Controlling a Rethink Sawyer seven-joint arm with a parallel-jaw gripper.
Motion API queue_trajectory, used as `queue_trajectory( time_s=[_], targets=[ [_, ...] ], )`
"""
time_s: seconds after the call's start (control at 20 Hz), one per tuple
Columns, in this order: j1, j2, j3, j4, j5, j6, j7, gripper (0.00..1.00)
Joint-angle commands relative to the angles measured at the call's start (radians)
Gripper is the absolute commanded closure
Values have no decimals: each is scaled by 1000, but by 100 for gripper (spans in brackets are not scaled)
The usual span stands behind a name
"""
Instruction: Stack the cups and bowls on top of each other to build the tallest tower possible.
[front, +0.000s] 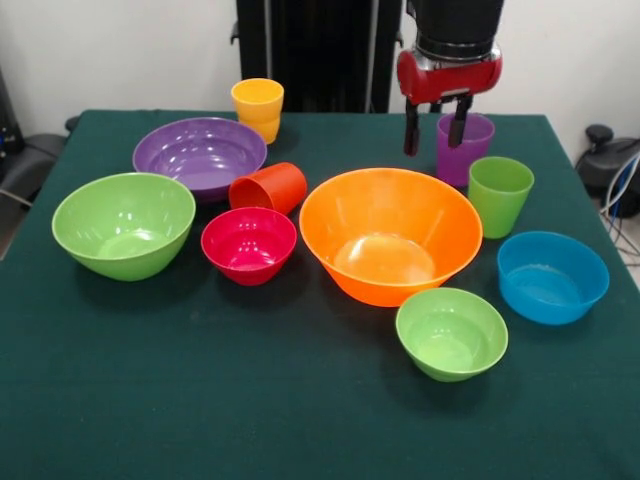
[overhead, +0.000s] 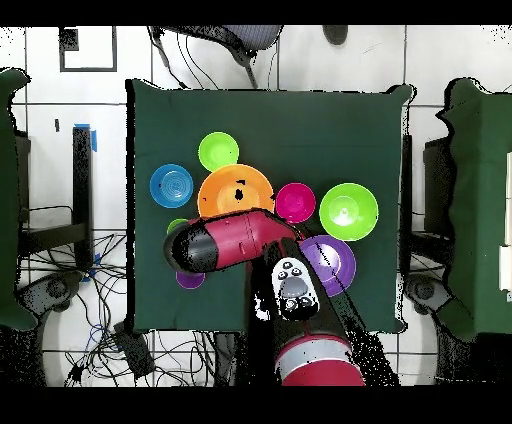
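Observation:
My gripper (front: 435, 126) hangs open at the far right of the table, one finger left of the purple-magenta cup (front: 466, 150) and the other over its rim. The light green cup (front: 499, 194) stands just in front of that cup. The large orange bowl (front: 390, 233) sits mid-table. The orange-red cup (front: 268, 187) lies on its side, with the pink-red bowl (front: 249, 244) in front of it. The wide purple bowl (front: 200, 154), yellow cup (front: 258, 108) and large green bowl (front: 123, 223) are at the left. The blue bowl (front: 552, 276) and small green bowl (front: 451, 332) are at the near right. No tower stands.
The green tablecloth (front: 250, 400) reaches the edges on all sides. The black pedestal (front: 315, 55) stands behind the table. In the overhead view my arm (overhead: 235, 243) covers the cups by the orange bowl (overhead: 236, 186). Cables (overhead: 90, 300) lie on the floor beside the table.

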Motion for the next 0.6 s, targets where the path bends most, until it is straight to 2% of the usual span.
queue_trajectory(
  time_s=[0.05, 0.25, 0.6],
  targets=[
    [33, 17, -48, -13, 40, 50, 182, 0],
    [22, -43, -32, 33, 69, 69, 171, 0],
    [77, -64, -53, 83, 90, 20, 220, 0]
  ],
)
